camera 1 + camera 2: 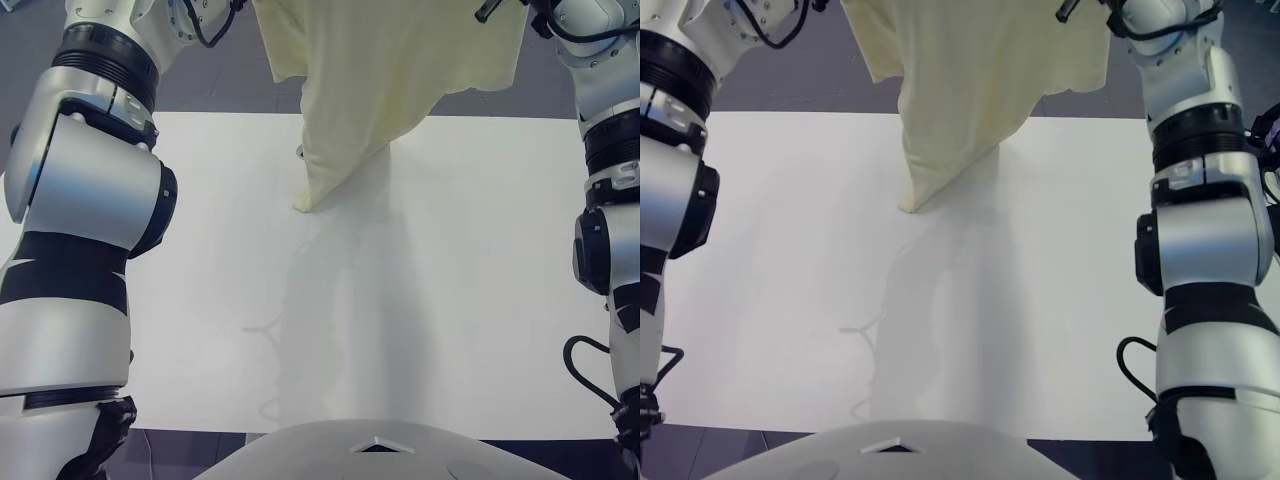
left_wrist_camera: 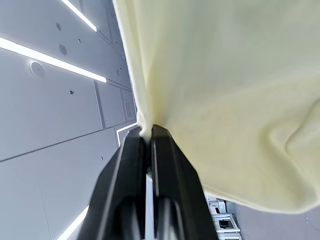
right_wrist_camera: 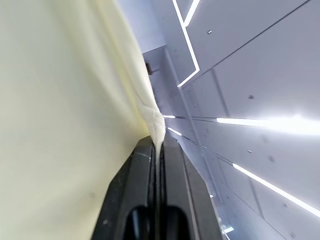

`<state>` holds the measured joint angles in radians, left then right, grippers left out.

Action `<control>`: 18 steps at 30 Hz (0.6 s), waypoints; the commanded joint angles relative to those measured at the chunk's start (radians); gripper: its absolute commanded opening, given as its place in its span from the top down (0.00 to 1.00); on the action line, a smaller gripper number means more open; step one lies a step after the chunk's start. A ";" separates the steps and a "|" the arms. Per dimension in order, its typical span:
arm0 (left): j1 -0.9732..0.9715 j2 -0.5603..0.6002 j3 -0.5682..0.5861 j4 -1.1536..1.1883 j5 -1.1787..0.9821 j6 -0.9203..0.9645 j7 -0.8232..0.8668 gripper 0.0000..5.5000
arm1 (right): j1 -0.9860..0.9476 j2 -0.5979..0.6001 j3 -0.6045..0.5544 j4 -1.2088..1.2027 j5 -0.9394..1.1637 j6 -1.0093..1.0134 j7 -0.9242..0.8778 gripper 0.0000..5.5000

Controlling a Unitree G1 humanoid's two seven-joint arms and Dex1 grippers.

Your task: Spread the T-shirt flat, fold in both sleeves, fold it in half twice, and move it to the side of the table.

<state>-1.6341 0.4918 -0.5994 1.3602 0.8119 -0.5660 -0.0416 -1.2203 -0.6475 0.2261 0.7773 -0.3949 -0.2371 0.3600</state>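
**A:** Head view first, where's the T-shirt?
**B:** It's hanging between the two grippers, lowest corner over the white table.
**A:** Wrist views?
**B:** The left gripper is pinched on the shirt's edge, cloth draping off its tips. The right gripper is clamped on a bunched bit of edge.

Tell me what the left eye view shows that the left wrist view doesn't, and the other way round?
Left eye view: the white table, with the lowest corner of the T-shirt hanging down over it. Left wrist view: the left gripper close up, pinched shut on the cloth's edge, with ceiling lights behind. Shared: the pale yellow T-shirt, held up in the air.
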 commanded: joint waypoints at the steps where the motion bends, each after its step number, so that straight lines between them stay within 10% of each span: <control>1: 0.067 0.094 -0.008 -0.037 0.002 -0.178 0.000 1.00 | 0.320 -0.106 -0.066 -0.592 0.281 0.377 0.414 1.00; 7: 0.393 0.140 0.034 -0.345 -0.356 -0.562 -0.287 1.00 | 0.531 -0.347 -0.104 -0.979 0.588 0.645 0.833 1.00; 18: 1.221 0.586 -0.007 -1.579 -0.902 0.110 -0.681 1.00 | 1.075 -0.456 -0.027 -1.258 0.672 0.681 0.932 1.00</control>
<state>-0.7305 0.8217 -0.5836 0.3292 0.1434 -0.7666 -0.5397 -0.4120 -1.0062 0.1588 -0.3012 0.2770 0.4295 1.2726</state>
